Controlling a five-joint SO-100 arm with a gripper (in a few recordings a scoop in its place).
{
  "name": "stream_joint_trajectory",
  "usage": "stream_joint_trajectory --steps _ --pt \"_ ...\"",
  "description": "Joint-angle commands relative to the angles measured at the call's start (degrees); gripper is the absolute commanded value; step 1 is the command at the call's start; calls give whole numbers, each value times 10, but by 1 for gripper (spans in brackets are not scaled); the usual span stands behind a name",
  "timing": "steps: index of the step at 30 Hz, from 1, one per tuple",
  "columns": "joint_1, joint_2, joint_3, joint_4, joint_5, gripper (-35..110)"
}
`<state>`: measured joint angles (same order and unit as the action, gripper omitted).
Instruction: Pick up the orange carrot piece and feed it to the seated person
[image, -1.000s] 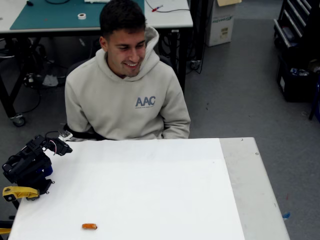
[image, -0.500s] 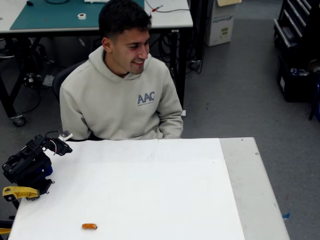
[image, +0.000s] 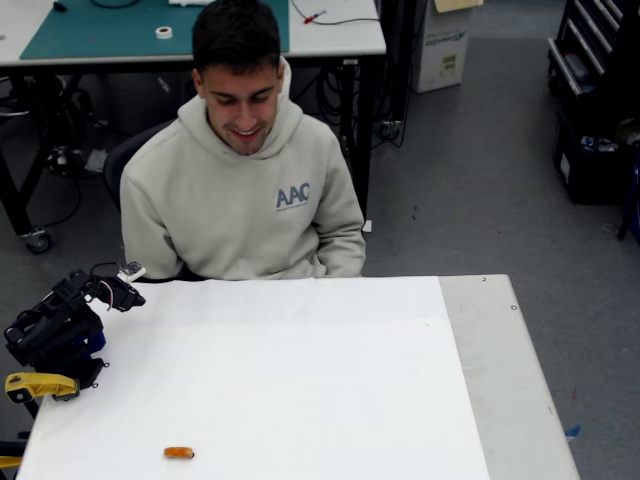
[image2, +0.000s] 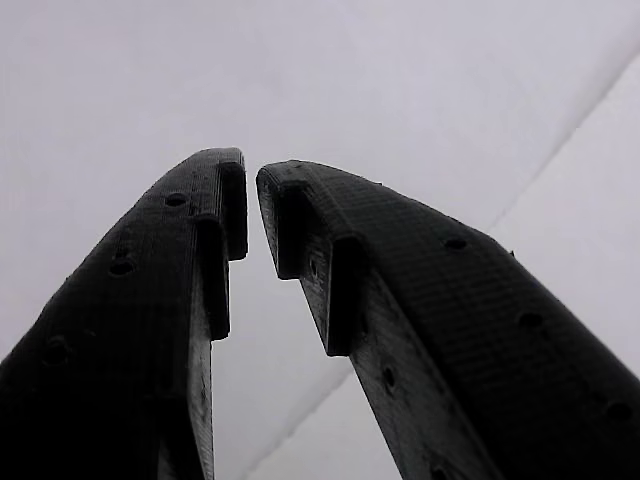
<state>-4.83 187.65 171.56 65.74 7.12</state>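
The orange carrot piece (image: 179, 453) lies on the white table (image: 300, 380) near its front left edge. The seated person (image: 245, 195), in a beige hoodie, sits behind the table's far edge with head bowed toward the tabletop. My black arm (image: 60, 330) is folded up at the table's left edge, well back from the carrot. In the wrist view my gripper (image2: 250, 200) points at bare white surface, its fingertips almost touching with nothing between them.
A yellow clamp part (image: 35, 385) sits at the arm's base. A grey strip (image: 500, 370) runs along the table's right side. Behind the person stands a workbench with a green mat (image: 120, 30), and black shelving (image: 595, 100) is at the far right.
The person has leaned and turned his head from looking sideways to looking down at the table. The arm and the carrot piece have not moved.
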Motion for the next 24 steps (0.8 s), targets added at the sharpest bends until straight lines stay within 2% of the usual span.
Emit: stream_joint_trajectory --steps 1,24 --pt "-7 8 -36 11 4 -2" --pt "-12 -2 -40 11 3 -2"
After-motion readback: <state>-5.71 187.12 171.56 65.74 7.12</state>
